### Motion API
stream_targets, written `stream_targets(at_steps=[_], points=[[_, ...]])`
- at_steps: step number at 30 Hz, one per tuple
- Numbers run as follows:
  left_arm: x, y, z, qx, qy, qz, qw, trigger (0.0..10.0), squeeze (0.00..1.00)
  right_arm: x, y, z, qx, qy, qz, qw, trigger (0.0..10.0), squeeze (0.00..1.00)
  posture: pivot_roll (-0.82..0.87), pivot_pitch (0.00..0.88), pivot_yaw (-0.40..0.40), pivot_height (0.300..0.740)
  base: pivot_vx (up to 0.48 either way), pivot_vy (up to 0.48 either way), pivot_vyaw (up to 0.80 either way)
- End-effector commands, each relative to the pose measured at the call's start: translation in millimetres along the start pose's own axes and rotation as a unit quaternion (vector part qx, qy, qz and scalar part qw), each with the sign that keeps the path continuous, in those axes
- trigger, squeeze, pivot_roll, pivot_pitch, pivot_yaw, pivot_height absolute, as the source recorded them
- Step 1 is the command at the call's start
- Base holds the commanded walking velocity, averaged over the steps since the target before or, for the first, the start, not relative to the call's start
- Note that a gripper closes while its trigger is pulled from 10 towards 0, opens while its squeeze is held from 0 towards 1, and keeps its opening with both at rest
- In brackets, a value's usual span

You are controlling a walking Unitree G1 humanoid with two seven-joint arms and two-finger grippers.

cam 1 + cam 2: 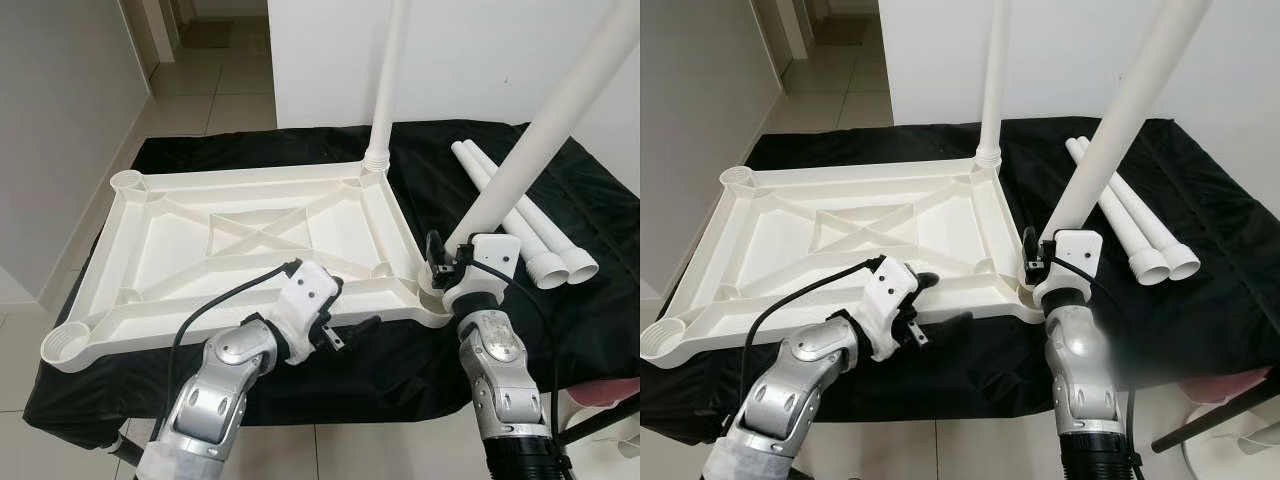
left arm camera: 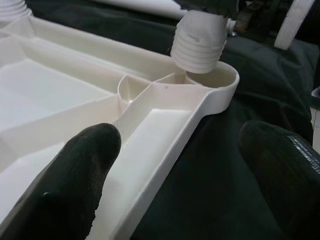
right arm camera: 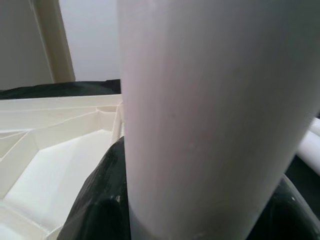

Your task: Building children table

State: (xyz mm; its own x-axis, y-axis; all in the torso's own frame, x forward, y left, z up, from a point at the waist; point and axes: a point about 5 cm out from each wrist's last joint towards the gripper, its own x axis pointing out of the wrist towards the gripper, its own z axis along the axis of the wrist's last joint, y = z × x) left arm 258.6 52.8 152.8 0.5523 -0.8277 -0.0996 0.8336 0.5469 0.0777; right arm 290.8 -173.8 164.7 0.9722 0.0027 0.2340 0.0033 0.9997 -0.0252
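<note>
Left eye view: the white tabletop lies upside down on a black cloth, ribs up, its long axis running across the robot's front. One leg stands upright in the far right corner socket. A second leg leans up and away to the right from the near right corner socket; the right gripper is clamped around its lower end, just above that socket. Two spare legs lie side by side on the cloth, beyond and to the right of that gripper, long axes running away from the robot, ribbed ends nearest. The left gripper sits at the tabletop's near edge, left of the right gripper, fingers spread.

Right eye view: the same layout; the two left corner sockets hold no legs.

Left wrist view: one finger rests over the tabletop's rim, the other over the cloth, wide apart, holding nothing. Ahead, the leg's ribbed end sits tilted over the corner socket.

Right wrist view: the leg fills the gap between the fingers, gripped, with the tabletop behind.
</note>
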Motion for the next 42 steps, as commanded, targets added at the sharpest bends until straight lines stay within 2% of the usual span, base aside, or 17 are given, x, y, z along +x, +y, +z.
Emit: stream_targets(at_steps=[1, 5, 9, 20, 26, 37, 39, 42], points=[[-0.8, -4.1, -1.4, -0.004, 0.009, -0.025, 1.000, 10.0, 0.00, -4.8, 2.8, -1.4, -0.002, 0.001, 0.014, 1.000, 10.0, 0.00, -0.04, 0.021, 0.009, 0.740, 0.000, 0.000, 0.00], [-0.7, -3.8, -1.0, -0.007, 0.012, -0.020, 1.000, 10.0, 0.00, -10.1, 3.8, -5.8, -0.015, 0.008, 0.026, 1.000, 10.0, 0.00, -0.04, 0.024, 0.007, 0.740, 0.000, 0.000, 0.00], [-1.7, -2.9, 1.9, -0.011, 0.015, -0.014, 1.000, 10.0, 0.00, -23.0, 4.3, -16.6, -0.042, 0.025, 0.052, 0.997, 10.0, 0.00, -0.04, 0.025, 0.007, 0.740, 0.000, 0.000, 0.00], [-0.8, -2.4, 3.8, -0.009, 0.017, -0.013, 1.000, 10.0, 0.00, -27.9, 6.4, -24.9, -0.090, 0.037, 0.093, 0.991, 10.0, 0.00, -0.04, 0.027, 0.016, 0.740, 0.000, 0.000, 0.00], [0.6, -1.5, 5.3, -0.005, 0.018, -0.011, 1.000, 10.0, 0.00, -22.5, 4.5, -26.2, -0.114, 0.041, 0.140, 0.983, 10.0, 0.00, -0.04, 0.026, 0.020, 0.740, 0.000, 0.000, 0.00], [0.7, -0.7, 5.8, -0.002, 0.019, -0.007, 1.000, 10.0, 0.00, -19.0, 7.9, -28.5, -0.107, 0.050, 0.193, 0.974, 10.0, 0.00, -0.04, 0.026, 0.020, 0.740, 0.000, 0.000, 0.00], [0.7, -0.9, 5.9, -0.002, 0.019, -0.007, 1.000, 10.0, 0.00, -19.6, 9.0, -29.2, -0.100, 0.054, 0.200, 0.973, 10.0, 0.00, -0.04, 0.026, 0.019, 0.740, 0.000, 0.000, 0.00], [0.3, -1.4, 6.1, 0.000, 0.018, -0.006, 1.000, 10.0, 0.00, -22.5, 9.8, -33.3, -0.061, 0.069, 0.202, 0.975, 10.0, 0.00, -0.04, 0.026, 0.015, 0.740, 0.000, 0.000, 0.00]])
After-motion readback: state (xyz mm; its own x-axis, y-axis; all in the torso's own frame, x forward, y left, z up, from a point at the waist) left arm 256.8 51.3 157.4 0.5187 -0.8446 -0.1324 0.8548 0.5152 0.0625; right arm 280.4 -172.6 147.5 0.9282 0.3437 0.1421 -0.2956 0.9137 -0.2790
